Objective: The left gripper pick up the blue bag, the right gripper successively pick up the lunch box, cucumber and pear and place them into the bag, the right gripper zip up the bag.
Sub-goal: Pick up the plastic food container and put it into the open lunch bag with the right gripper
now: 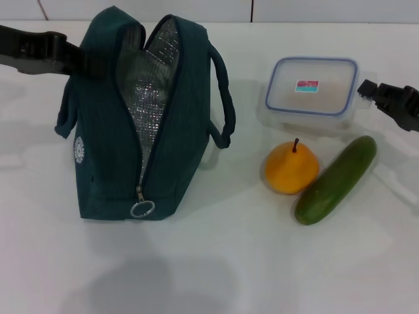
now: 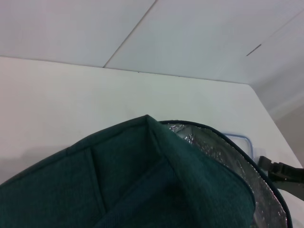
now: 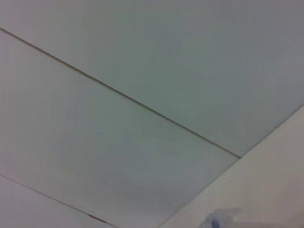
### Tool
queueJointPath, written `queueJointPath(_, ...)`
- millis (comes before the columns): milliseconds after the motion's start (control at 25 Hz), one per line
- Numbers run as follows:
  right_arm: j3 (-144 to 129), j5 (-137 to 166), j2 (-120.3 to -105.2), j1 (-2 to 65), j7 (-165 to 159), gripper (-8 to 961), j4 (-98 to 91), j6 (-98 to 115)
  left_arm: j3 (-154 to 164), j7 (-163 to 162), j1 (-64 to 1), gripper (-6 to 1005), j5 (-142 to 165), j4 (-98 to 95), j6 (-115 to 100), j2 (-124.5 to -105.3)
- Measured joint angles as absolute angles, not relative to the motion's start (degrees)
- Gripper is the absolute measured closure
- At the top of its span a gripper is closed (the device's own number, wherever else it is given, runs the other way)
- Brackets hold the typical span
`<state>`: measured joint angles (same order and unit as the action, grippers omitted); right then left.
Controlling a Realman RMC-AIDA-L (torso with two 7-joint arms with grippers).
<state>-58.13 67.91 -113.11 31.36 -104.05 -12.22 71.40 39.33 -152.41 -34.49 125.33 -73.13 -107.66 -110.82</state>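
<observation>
My left claw [image 1: 84,57] presses against the blue bag's [image 1: 105,150] upper left side; I cannot tell its opening. The bag stands unzipped on the worktop [image 1: 216,261]. My right claw [image 1: 368,89] sits beside the lunch box [image 1: 311,91], opening unclear.

Left hand [image 1: 82,60] reaches in from the left edge, fingers hidden. Right hand [image 1: 366,88] at the right edge, low.
</observation>
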Motion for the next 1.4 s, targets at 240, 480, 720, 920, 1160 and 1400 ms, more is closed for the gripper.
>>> queueJointPath(240, -57.9, 65.3, -113.51, 30.8, -103.9, 855, -12.1, 73.2, 39.5, -152.4, -34.6, 955, 125.4, -73.1, -107.7, -110.83)
queueJointPath(480, -57.8, 63.0, -113.91, 30.6, -103.8, 850, -12.0, 74.9, 39.7, -152.0, -34.8, 955, 125.5, -73.1, -107.7, -110.83)
queueJointPath(720, -57.1, 61.2, -114.4, 30.4, -103.8, 846, -11.9, 76.7, 39.7, -151.8, -35.0, 955, 125.6, -73.1, -107.7, -110.83)
queueJointPath(920, -56.3, 58.7, -114.51, 30.5, -104.5, 843, -10.6, 80.2, 39.7, -151.8, -35.1, 954, 125.5, -73.1, -107.7, -110.83)
queueJointPath(1160, -56.3, 55.2, -114.52, 30.5, -108.7, 839, -10.0, 84.1, 39.7, -151.9, -35.8, 954, 125.6, -73.1, -107.6, -110.99)
queueJointPath(1400, -55.9, 52.7, -114.55, 30.8, -111.9, 835, -9.7, 86.8, 39.7, -151.9, -35.9, 954, 125.7, -73.1, -107.6, -111.3)
